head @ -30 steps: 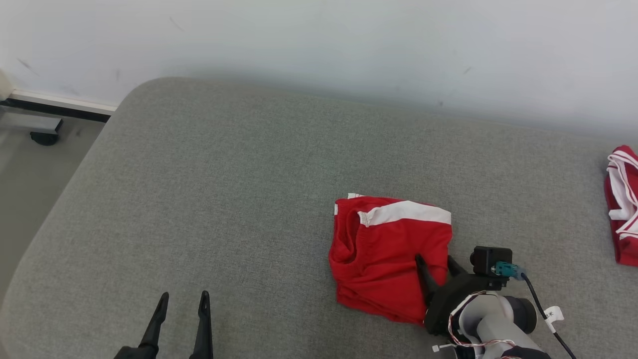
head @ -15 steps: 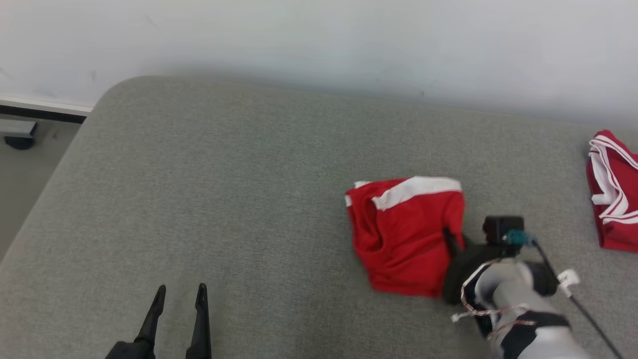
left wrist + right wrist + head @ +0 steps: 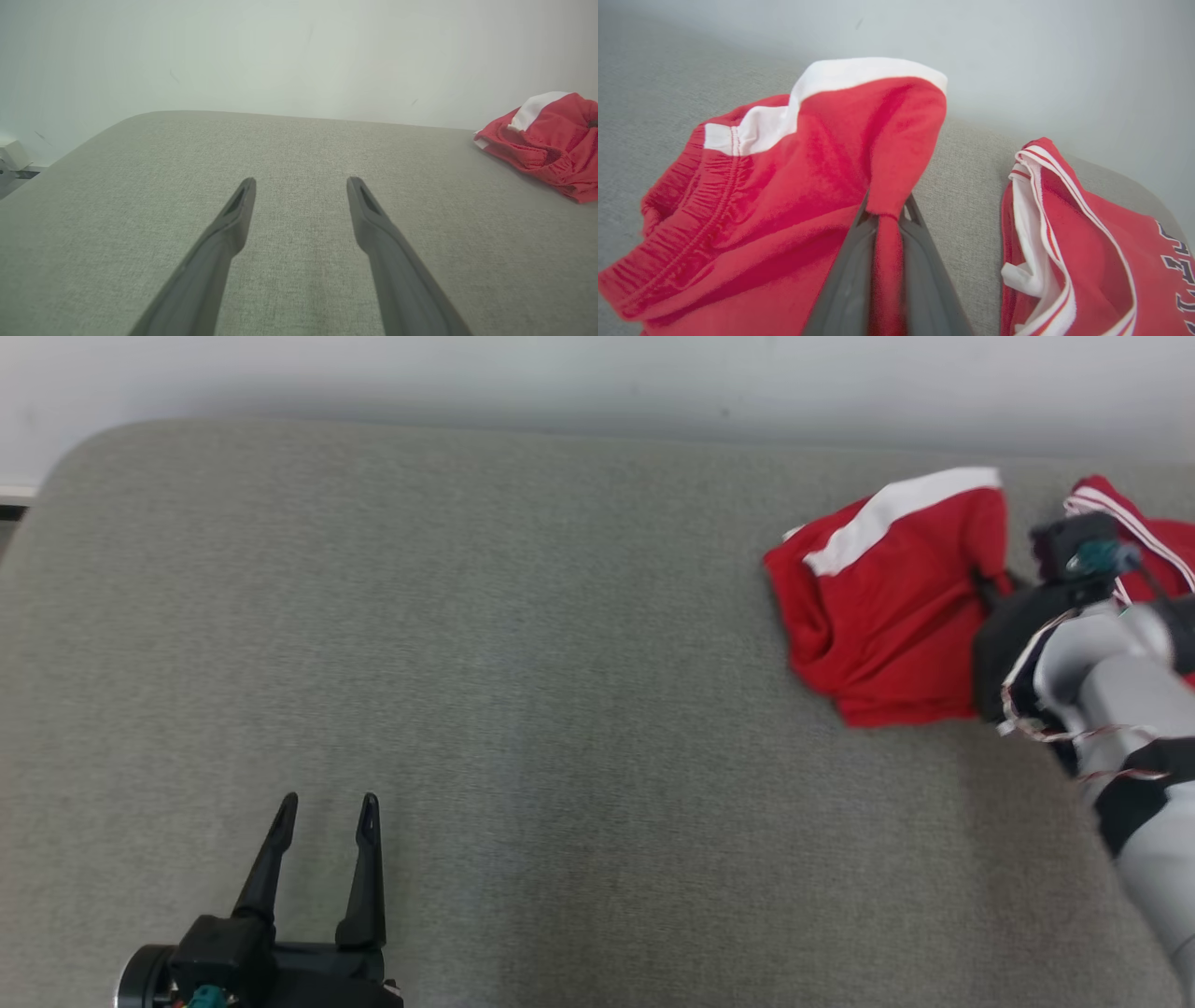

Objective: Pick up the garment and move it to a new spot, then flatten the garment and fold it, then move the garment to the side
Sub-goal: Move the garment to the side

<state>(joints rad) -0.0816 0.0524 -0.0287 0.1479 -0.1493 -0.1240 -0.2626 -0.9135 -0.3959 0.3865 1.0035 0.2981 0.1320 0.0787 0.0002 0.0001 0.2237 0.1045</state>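
Note:
The garment (image 3: 887,597) is a folded pair of red shorts with a white band, at the right of the grey padded surface (image 3: 523,663). My right gripper (image 3: 985,583) is shut on its right edge. In the right wrist view a pinch of red cloth runs between the fingertips (image 3: 887,205), and the garment (image 3: 784,186) is pulled up into a peak there while its left part trails on the pad. My left gripper (image 3: 327,807) stands open over bare pad at the lower left, holding nothing (image 3: 301,184). From the left wrist the garment (image 3: 546,140) lies far to the right.
A second red piece with white trim and dark lettering (image 3: 1134,527) lies just right of the held garment (image 3: 1069,252), near the pad's right end. A pale wall (image 3: 560,373) runs along the pad's far edge. The pad's rounded left corner (image 3: 56,457) drops off.
My right gripper shut on the garment's right edge and pulled it rightward, close to the other red piece. The head camera has shifted too. The left gripper stays open.

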